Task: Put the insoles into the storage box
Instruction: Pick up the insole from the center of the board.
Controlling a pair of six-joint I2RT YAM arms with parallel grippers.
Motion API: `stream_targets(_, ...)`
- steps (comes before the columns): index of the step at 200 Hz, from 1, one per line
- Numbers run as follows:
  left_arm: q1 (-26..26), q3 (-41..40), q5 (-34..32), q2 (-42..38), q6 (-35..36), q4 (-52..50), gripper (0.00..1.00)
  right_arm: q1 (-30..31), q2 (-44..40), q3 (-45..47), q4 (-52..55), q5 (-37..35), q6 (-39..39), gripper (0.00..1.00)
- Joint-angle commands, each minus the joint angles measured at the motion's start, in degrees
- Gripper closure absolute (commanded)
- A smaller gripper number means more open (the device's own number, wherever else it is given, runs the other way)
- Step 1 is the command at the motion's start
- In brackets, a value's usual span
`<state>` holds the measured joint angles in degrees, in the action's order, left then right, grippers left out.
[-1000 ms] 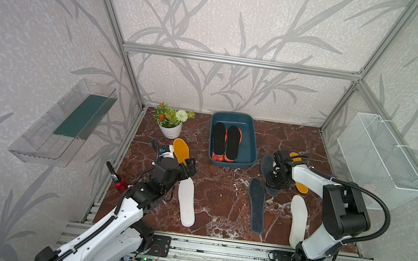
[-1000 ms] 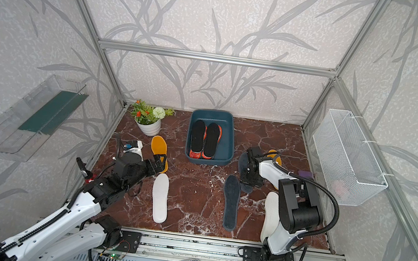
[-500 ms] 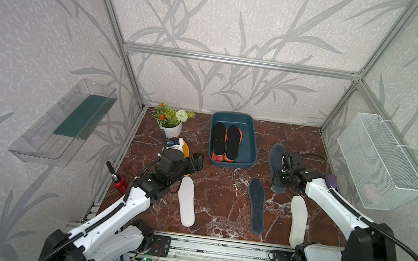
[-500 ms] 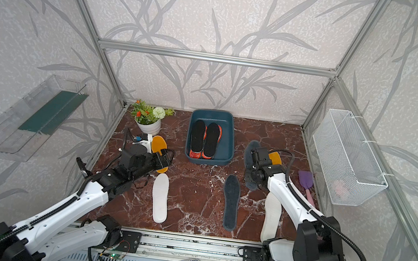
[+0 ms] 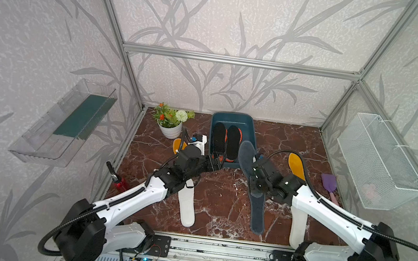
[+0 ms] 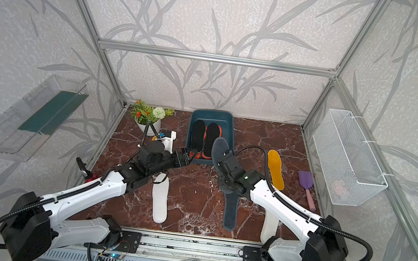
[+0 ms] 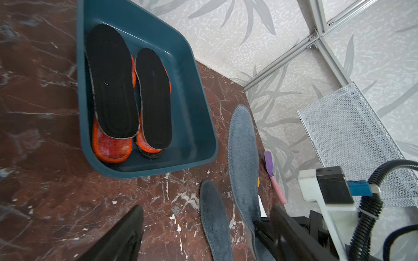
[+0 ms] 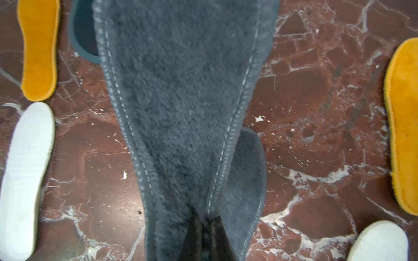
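Hmm, right gripper (image 8: 204, 228) pinches grey insole (image 8: 181, 90) by one end; floppy tip may snag storage box (image 5: 233, 116) rim ahead. Left gripper (image 7: 204, 210) spread.

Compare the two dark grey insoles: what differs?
The held grey insole is raised, pinched by the right gripper; the lying grey insole rests flat on the table. The held one reaches beside the storage box; the lying one is farther away. Both are grey felt.
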<state>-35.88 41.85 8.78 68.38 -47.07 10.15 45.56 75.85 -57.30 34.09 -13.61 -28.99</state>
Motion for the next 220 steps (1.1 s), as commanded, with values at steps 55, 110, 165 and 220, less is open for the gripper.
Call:
stream_targets(55,-0.97,2.05,6.14,6.39,-3.66,7.8,0.24,5.32,2.98,-3.59,-5.41,0.77,-2.91,1.0)
stream_targets(110,-1.12,2.84,8.09,8.95,-4.63,9.62,0.49,6.18,2.37,-3.6,-7.41,2.83,-2.3,0.99)
stream_targets(165,-0.89,4.06,7.44,8.77,-3.33,7.37,1.0,6.92,2.31,-2.66,-9.11,4.19,-2.65,0.89)
stream_targets(220,4.49,2.17,11.73,2.86,1.13,7.01,1.0,4.24,-6.28,2.96,-13.36,6.31,-1.44,0.45)
